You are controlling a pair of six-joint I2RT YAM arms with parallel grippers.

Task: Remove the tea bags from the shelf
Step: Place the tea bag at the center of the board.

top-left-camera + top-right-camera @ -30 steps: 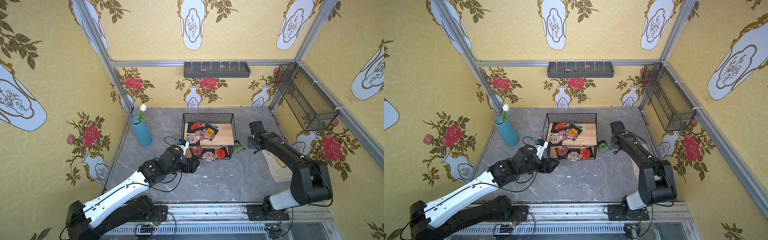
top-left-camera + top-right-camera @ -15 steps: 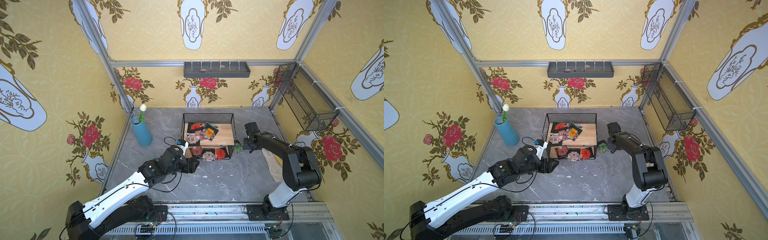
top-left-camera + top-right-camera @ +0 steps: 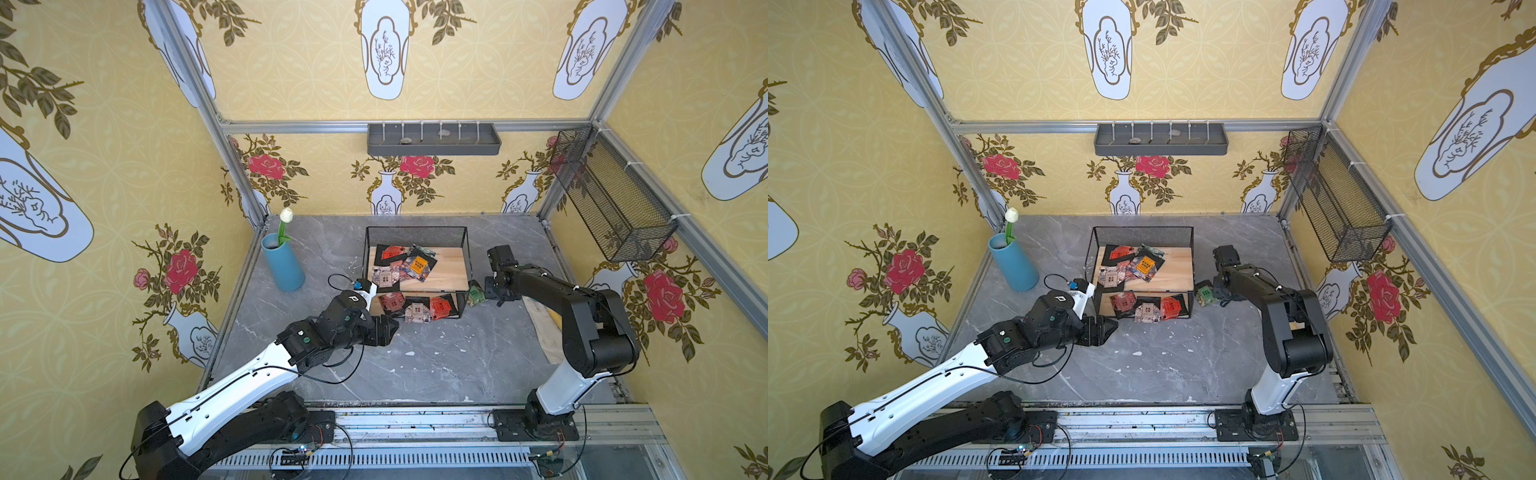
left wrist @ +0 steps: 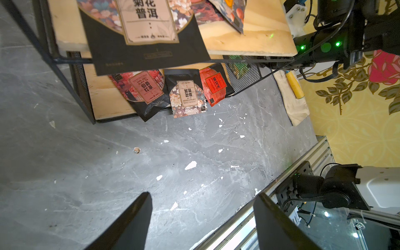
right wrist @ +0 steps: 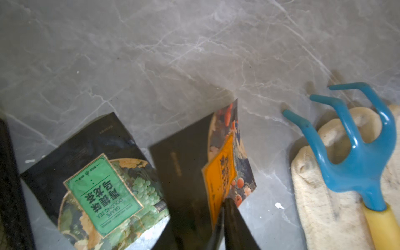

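Tea bags (image 3: 415, 309): three on the lower board of the shelf (image 3: 453, 274), at least four above, two on the table (image 3: 415, 365) at centre right. The lower three lay just up-right of the left gripper (image 3: 386, 328), nearer, spread and empty; whether the right gripper (image 3: 487, 289) pinched the orange sachet (image 5: 220, 173) was unclear.

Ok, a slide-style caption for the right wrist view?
Orange-label tea bag tilted at the right gripper, green-label tea bag flat on the table beside it, blue rake on a cloth.
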